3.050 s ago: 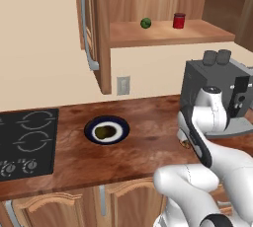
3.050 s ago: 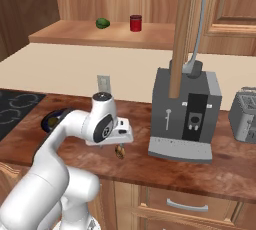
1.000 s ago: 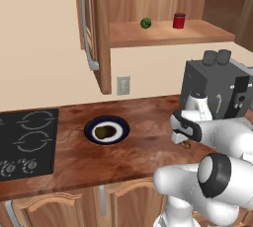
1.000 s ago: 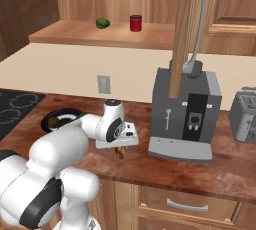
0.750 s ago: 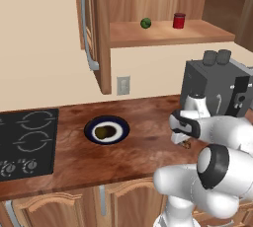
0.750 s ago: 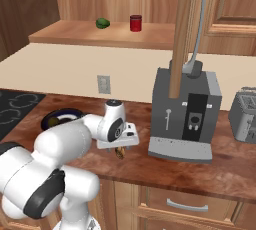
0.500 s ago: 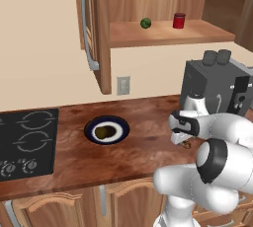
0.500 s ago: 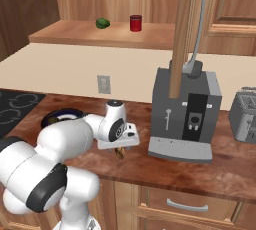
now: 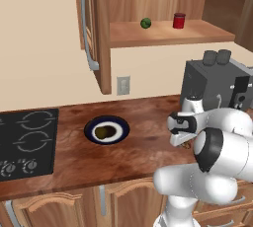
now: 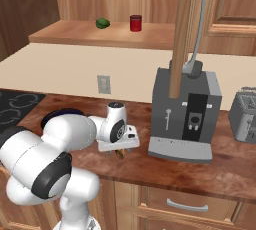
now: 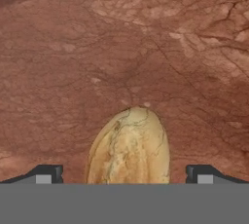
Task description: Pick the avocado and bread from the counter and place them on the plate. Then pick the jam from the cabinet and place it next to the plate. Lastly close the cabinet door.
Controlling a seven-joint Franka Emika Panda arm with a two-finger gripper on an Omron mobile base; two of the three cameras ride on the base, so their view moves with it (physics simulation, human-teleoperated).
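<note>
The gripper hangs low over the counter, jaws spread wide with the bread lying between its fingertips, not pinched. Bare wood runs ahead of it; a grey coffee machine stands close on one side. Well off to the other side sits the plate holding the avocado. Above, the cabinet shelf carries the jam and a green ball, the cabinet door swung open.
</note>
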